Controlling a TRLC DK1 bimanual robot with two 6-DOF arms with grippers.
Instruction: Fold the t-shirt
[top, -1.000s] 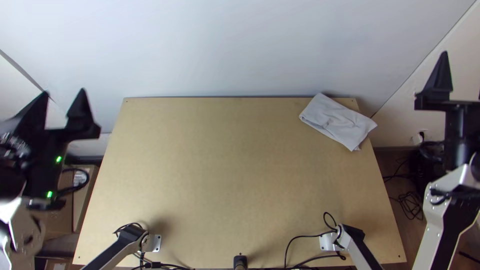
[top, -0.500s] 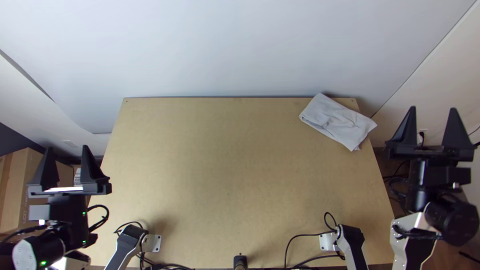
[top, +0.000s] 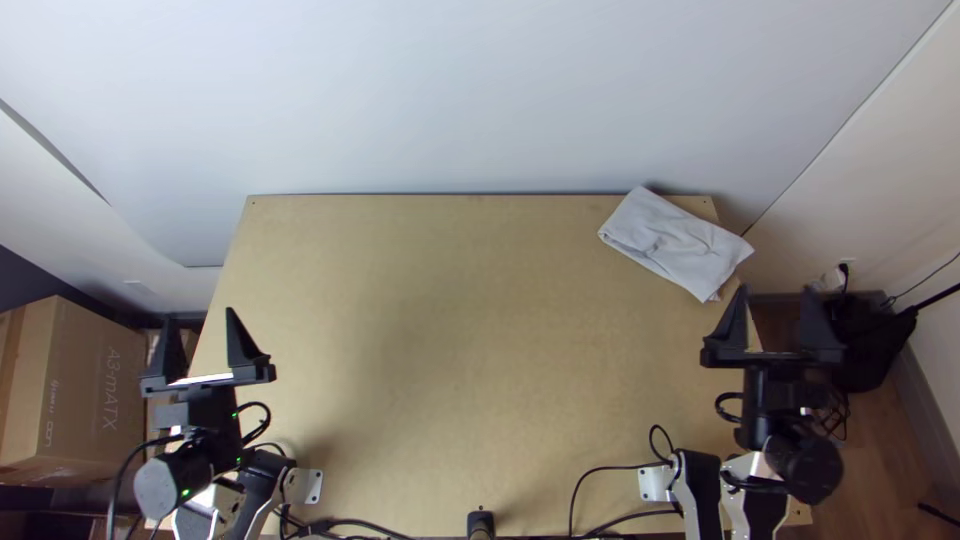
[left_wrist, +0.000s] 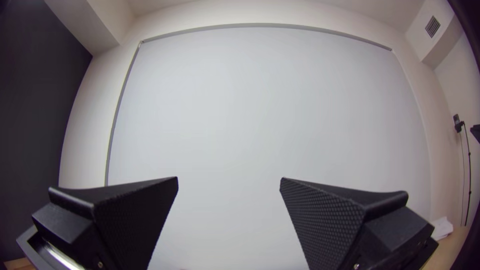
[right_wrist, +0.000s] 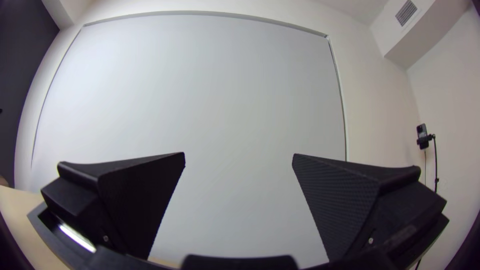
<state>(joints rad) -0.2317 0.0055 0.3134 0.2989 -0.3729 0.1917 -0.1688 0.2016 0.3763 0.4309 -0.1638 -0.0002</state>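
Tabletop (top: 450, 330), light wood; white t-shirt (top: 675, 245), folded, at far right corner. White panel (top: 480, 90) beyond; cardboard box (top: 75, 385), left. Left gripper (top: 200, 315), right gripper (top: 775, 290): fingers spread.

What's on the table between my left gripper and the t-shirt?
Just bare wooden tabletop between the left gripper and the t-shirt, seen in the top view.

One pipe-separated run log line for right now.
left gripper: open, empty | right gripper: open, empty | shirt: folded, far right corner of table | shirt contact: neither gripper
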